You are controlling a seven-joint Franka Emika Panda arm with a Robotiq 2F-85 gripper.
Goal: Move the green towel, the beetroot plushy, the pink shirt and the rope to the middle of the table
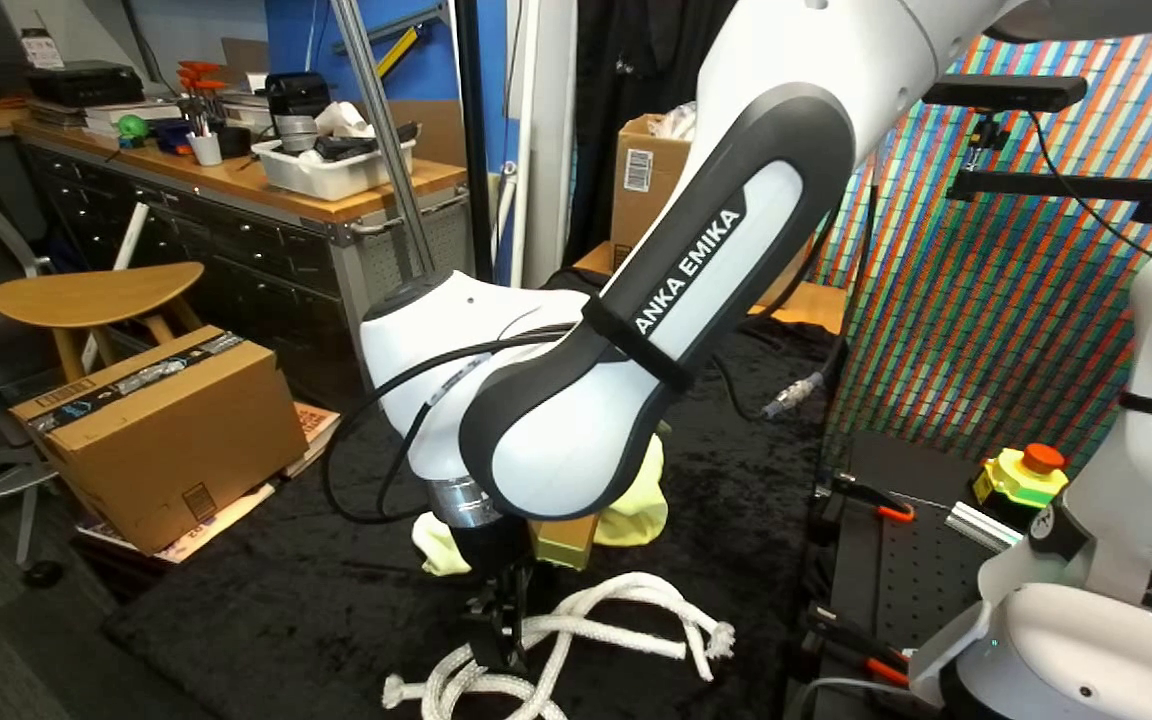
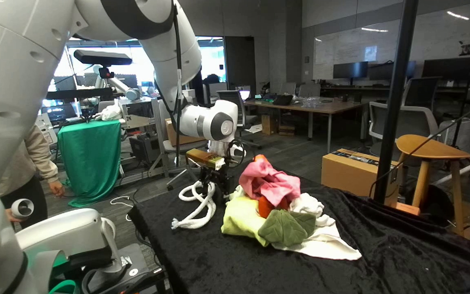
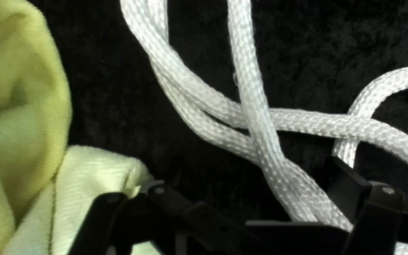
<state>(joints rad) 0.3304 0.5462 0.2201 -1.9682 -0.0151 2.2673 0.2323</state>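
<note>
I observe the table [image 2: 414, 271], covered with black cloth, in both exterior views. In an exterior view, a pile of soft items occupies the centre of the frame. The lime towel [image 2: 239, 222] forms its left side; the pink shirt [image 2: 269, 183] lies on top. The red beetroot plushy [image 2: 265, 207] shows below the shirt, partly covered. A quilted green leaf shape [image 2: 288, 228] lies at the front; I cannot tell whether it belongs to the plushy. A white cloth [image 2: 329, 246] extends toward the lower right. The rope [image 3: 253, 92] lies in loose loops on the table, left of the pile.

Obstructions: in an exterior view, the robot arm [image 1: 706, 250] runs from upper right to centre and blocks my sight of most of the pile. A cardboard box [image 1: 176, 440] stands at the left of the frame, an emergency-stop button [image 1: 1043, 459] at the right. A black post [image 2: 395, 102] rises at the right of an exterior view.

Tool: in the wrist view, the gripper [image 3: 253, 209] is spread wide, its fingers [image 3: 349, 191] at lower left and lower right. It grips nothing. Rope strands run between the fingers toward the right-hand one; I cannot tell whether they touch it. Yellow fabric [image 3: 27, 134] fills the left edge, near the left-hand finger.
</note>
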